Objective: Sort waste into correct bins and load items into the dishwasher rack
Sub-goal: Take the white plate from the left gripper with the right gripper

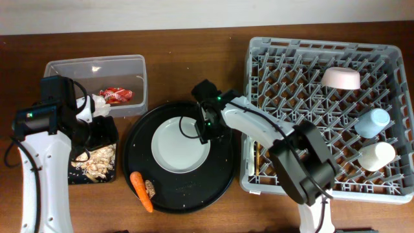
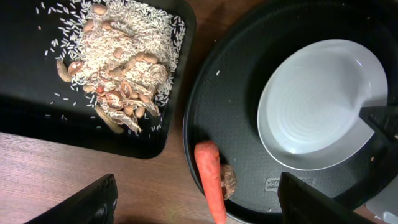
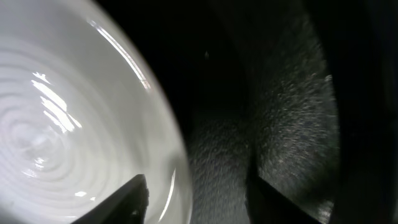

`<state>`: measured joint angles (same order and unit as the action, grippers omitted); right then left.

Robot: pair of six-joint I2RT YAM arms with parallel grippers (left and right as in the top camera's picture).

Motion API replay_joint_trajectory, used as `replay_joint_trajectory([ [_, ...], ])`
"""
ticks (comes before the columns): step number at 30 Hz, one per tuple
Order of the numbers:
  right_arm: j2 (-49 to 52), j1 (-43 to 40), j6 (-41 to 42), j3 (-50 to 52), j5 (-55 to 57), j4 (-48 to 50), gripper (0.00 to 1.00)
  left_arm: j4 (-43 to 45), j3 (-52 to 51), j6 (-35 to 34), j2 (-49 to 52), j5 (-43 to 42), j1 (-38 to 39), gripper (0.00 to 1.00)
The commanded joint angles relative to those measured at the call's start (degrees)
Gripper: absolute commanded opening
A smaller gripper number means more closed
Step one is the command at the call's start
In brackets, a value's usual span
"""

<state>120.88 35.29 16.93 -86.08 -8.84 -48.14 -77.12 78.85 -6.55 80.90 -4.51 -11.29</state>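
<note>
Overhead first: the right claw (image 1: 207, 129) is down at the right edge of the white plate (image 1: 176, 147), which lies mid-frame in the round black tray (image 1: 217, 180). The dishwasher rack (image 1: 323, 44) on the right already carries the pink bowl (image 1: 341, 78), the light-blue cup (image 1: 374, 122) and the white cup (image 1: 377, 155). At left, the left claw (image 1: 84, 147) hangs over the shallow black tray (image 1: 111, 176). The red wrapper (image 1: 116, 95) and the white tissue (image 1: 98, 101) sit in the clear tub (image 1: 97, 61), upper left on the tabletop (image 1: 194, 45). On to the left wrist view: its jaws stand wide at the bottom edge, released, with nothing between them. The food scraps (image 2: 118, 68) are heaped in the black tray, while the carrot (image 2: 210, 180) and the brown scrap (image 2: 229, 181) lie touching near the round tray's lower rim, unsorted. Now the right wrist: the plate's rim runs down between the two fingers (image 3: 134, 200), one over the white, one over the tray, and the jaws stand apart with no pinch showing. This reads as the plate pick-up. Next it calls for a firm clamp on that thin rim, a tilt-free lift, and a slot between the rack's pegs.
</note>
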Motion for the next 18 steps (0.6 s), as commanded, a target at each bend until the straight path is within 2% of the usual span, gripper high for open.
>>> replay_joint_trajectory([
  [1, 2.0, 0.7, 1.2, -0.3, 0.5, 0.2, 0.39, 0.1, -0.4, -0.3, -0.6, -0.9, -0.2, 0.82],
  [2, 2.0, 0.7, 1.2, -0.3, 0.5, 0.2, 0.33, 0.2, -0.4, -0.3, -0.6, -0.9, -0.2, 0.82],
  [3, 2.0, 0.7, 1.2, -0.4, 0.5, 0.2, 0.17, 0.2, -0.4, -0.3, -0.6, -0.9, -0.2, 0.82],
  [4, 1.9, 0.7, 1.2, -0.4, 0.5, 0.2, 0.08, 0.2, -0.4, -0.3, -0.6, -0.9, -0.2, 0.82],
  [5, 1.7, 0.7, 1.2, -0.7, 0.5, -0.4, 0.04, 0.2, -0.4, -0.3, -0.6, -0.9, -0.2, 0.82],
  [12, -2.6, -0.5, 1.2, -9.0, 4.0, -7.7, 0.04, 0.3, -0.4, -0.3, -0.6, -0.9, -0.2, 0.82],
  [18, -10.0, -5.7, 2.7, -21.9, 20.5, -22.0, 0.04, 0.4, -0.4, -0.3, -0.6, -1.7, -0.2, 0.82],
])
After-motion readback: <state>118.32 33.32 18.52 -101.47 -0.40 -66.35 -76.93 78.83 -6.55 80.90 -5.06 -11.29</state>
